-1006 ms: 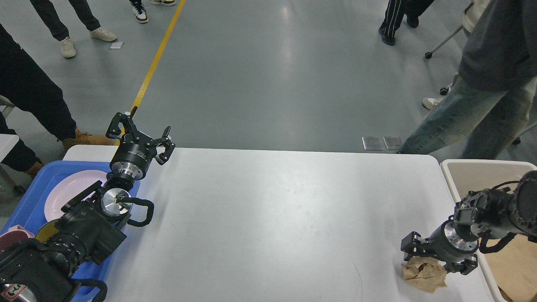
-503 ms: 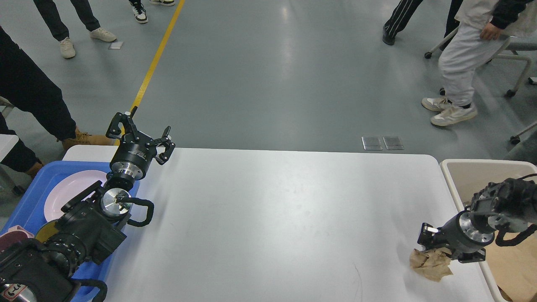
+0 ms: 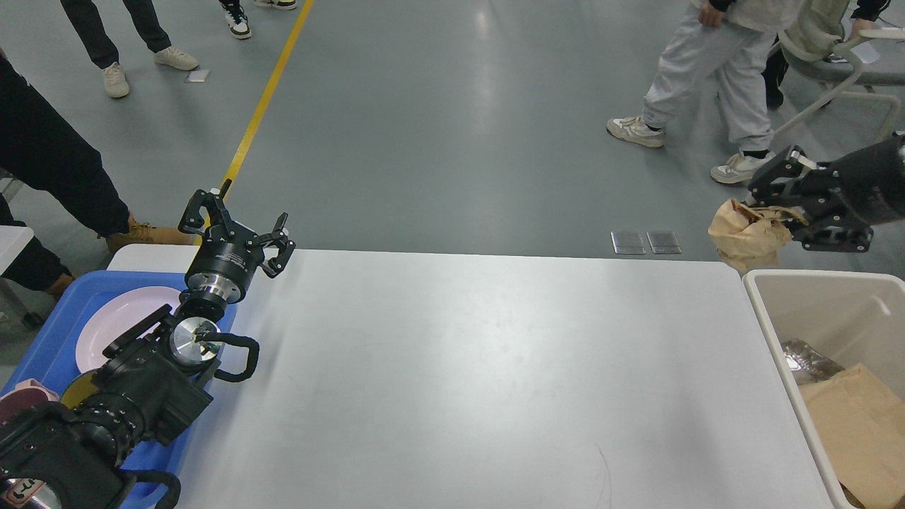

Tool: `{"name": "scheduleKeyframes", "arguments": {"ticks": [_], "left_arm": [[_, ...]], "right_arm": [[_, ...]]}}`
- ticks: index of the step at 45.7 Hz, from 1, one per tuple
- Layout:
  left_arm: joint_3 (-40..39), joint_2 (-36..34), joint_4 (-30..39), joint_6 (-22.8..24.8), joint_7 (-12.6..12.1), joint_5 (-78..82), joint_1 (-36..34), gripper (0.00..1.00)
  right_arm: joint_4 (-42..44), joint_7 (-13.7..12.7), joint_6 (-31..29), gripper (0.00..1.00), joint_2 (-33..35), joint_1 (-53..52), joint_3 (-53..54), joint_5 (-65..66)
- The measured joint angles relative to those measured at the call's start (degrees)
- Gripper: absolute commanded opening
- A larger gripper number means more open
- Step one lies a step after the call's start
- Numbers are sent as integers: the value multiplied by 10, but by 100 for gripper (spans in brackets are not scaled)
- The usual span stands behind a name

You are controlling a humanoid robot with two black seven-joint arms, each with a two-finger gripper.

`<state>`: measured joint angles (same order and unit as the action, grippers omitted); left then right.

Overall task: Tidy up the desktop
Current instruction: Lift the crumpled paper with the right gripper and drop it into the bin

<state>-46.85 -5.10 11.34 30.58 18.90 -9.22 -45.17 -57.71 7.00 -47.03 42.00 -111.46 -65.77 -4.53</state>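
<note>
The white desktop (image 3: 481, 367) fills the middle of the head view. My right gripper (image 3: 767, 208) is raised at the right, above the desktop's far right corner and beside the beige bin (image 3: 771, 325). It is shut on a crumpled brown paper ball (image 3: 746, 227). My left gripper (image 3: 237, 219) is open and empty, held above the desktop's far left corner next to the blue tray (image 3: 49, 332).
The blue tray holds a pink plate (image 3: 117, 322) and other dishes at the near left. The beige bin holds brown paper (image 3: 859, 424) and a foil scrap (image 3: 806, 357). People stand on the grey floor beyond the table.
My right gripper closed on the crumpled paper at the desktop's near right, then lifted it up and away to above the bin's far corner. My left arm has not moved.
</note>
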Motion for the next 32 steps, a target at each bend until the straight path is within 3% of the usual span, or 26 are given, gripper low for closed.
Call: {"name": "scheduleKeyframes", "arguments": {"ticks": [7, 13, 14, 17, 19, 27, 32], "left_arm": [[0, 0, 0, 0, 0, 0, 0, 97], [0, 0, 0, 0, 0, 0, 0, 97], [0, 0, 0, 0, 0, 0, 0, 97], [0, 0, 0, 0, 0, 0, 0, 97], [0, 0, 0, 0, 0, 0, 0, 97], [0, 0, 0, 0, 0, 0, 0, 97], [0, 0, 0, 0, 0, 0, 0, 97]], "right_arm": [[30, -1, 20, 0, 10, 23, 2, 2], [97, -1, 96, 1, 11, 117, 4, 2], [110, -1, 112, 25, 10, 135, 4, 2], [165, -1, 187, 77, 7, 213, 10, -2], [190, -1, 226, 100, 5, 252, 19, -2], [277, -1, 407, 100, -10, 435, 108, -3], [311, 0, 465, 100, -15, 525, 179, -3]]}}
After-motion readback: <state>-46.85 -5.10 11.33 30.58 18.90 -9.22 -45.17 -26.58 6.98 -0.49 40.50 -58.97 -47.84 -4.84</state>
